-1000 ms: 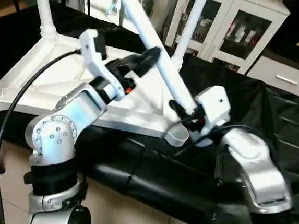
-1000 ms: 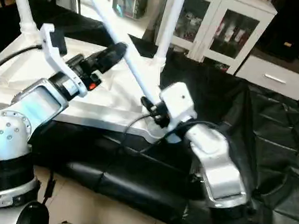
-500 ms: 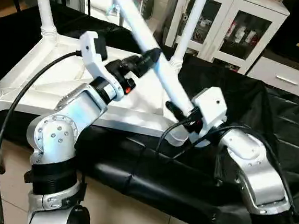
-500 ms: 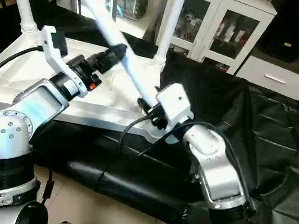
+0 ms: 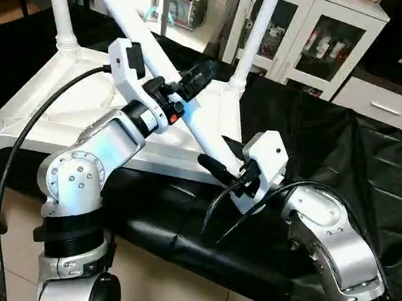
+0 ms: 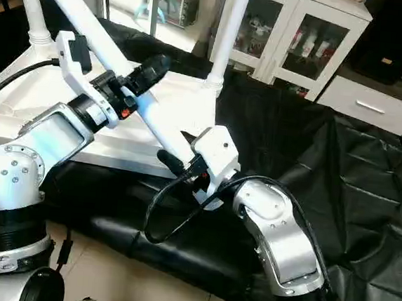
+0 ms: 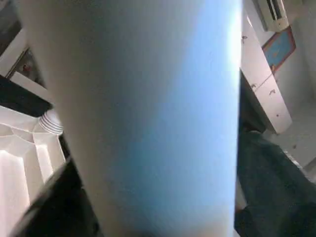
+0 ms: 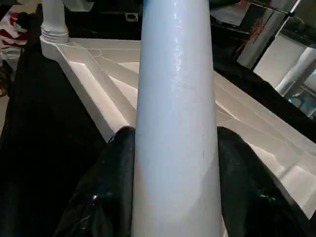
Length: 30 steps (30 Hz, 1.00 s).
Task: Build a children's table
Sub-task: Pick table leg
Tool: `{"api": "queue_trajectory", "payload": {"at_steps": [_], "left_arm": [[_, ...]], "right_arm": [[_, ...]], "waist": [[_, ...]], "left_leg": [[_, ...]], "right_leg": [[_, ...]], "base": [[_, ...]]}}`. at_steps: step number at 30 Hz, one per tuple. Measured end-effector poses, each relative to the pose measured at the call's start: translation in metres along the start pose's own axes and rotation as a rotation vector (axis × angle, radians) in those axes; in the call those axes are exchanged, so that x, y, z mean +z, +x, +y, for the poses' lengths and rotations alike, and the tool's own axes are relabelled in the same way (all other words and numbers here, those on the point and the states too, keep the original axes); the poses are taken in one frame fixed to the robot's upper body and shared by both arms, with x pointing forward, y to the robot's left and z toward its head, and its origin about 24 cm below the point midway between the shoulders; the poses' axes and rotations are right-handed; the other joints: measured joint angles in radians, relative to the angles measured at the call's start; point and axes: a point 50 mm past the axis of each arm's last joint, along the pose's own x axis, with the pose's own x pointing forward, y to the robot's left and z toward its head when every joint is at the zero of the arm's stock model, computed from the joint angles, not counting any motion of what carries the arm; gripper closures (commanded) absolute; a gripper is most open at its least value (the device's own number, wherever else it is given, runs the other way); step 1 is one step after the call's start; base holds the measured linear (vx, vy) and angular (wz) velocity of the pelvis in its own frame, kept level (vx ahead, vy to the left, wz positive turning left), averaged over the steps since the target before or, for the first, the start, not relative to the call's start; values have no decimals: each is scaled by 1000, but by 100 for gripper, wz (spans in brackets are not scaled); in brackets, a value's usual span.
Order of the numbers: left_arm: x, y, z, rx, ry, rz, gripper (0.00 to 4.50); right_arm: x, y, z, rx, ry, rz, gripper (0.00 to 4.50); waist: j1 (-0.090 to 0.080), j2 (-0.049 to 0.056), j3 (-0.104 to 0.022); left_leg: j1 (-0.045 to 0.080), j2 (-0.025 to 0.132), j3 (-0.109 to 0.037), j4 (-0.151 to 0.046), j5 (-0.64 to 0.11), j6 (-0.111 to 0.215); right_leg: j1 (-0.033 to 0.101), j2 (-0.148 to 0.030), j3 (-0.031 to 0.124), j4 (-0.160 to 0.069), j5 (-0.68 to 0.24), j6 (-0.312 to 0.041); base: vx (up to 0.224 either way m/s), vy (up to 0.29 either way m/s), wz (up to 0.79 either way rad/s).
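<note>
The loose leg (image 5: 166, 77) — long, stiff, probably light and slick — slants over the upturned top (image 5: 64, 103), right gripper (image 5: 222, 168) clamping its near thick end, left gripper (image 5: 193, 76) straddling mid-shaft, grip unclear.

Table (image 5: 309, 125): covered in wrinkled black sheeting. Lying on it, left half: white plastic table top (image 5: 64, 103), underside up, ribs showing, near right corner at the table's near edge.
</note>
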Motion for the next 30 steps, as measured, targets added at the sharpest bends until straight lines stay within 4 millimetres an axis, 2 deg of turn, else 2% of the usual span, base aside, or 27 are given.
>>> {"api": "queue_trajectory", "payload": {"at_steps": [2, 6, 8, 11, 14, 24, 26, 29, 30], "left_arm": [[0, 0, 0, -1, 0, 0, 119], [0, 0, 0, -1, 1, 0, 129], [1, -1, 0, -3, -1, 1, 162], [1, -1, 0, -6, -6, 0, 173], [1, -1, 0, -8, -9, 0, 206], [1, -1, 0, -2, -27, -9, 265], [1, -1, 1, -2, -32, -9, 271], [2, -1, 2, 8, -33, -7, 275], [2, -2, 3, 17, -27, -6, 277]], "right_arm": [[0, 0, 0, -1, 1, 2, 270], [-1, 0, -1, -11, 2, 10, 270], [-1, 0, -1, -15, 0, 11, 270], [-1, 0, -1, -18, -3, 12, 270], [-1, 0, -2, -23, -12, 15, 270], [0, 0, -3, -34, -22, 18, 270], [0, 1, -2, -33, -19, 17, 214], [1, 1, -3, -32, 63, -11, 194], [3, 0, -4, -17, 140, -37, 167]], "waist": [[0, 0, 0], [0, 0, 0], [0, 0, 0], [0, 0, 0], [0, 0, 0], [0, 0, 0], [0, 0, 0], [-1, 0, 0], [0, 0, 0]], "left_leg": [[0, 0, 0, 0, 0, 0], [0, 0, 0, 0, 0, 0], [0, 0, 0, 0, 0, 0], [0, 0, 0, 0, 0, 0], [0, 0, 0, 0, 0, 0], [0, 0, 0, 0, 0, 0], [0, 0, 0, 0, 0, 0], [0, 0, 0, 0, 0, 0], [0, 0, 0, 0, 0, 0]], "right_leg": [[0, 0, 0, 0, 0, 0], [0, 0, 0, 0, 0, 0], [0, 0, 0, 0, 0, 0], [0, 0, 0, 0, 0, 0], [0, 0, 0, 0, 0, 0], [0, 0, 0, 0, 0, 0], [0, 0, 0, 0, 0, 0], [0, 0, 0, 0, 0, 0], [0, 0, 0, 0, 0, 0]], "base": [[0, 0, 0], [0, 0, 0], [0, 0, 0], [0, 0, 0], [0, 0, 0], [0, 0, 0], [0, 0, 0], [0, 0, 0], [0, 0, 0]]}}
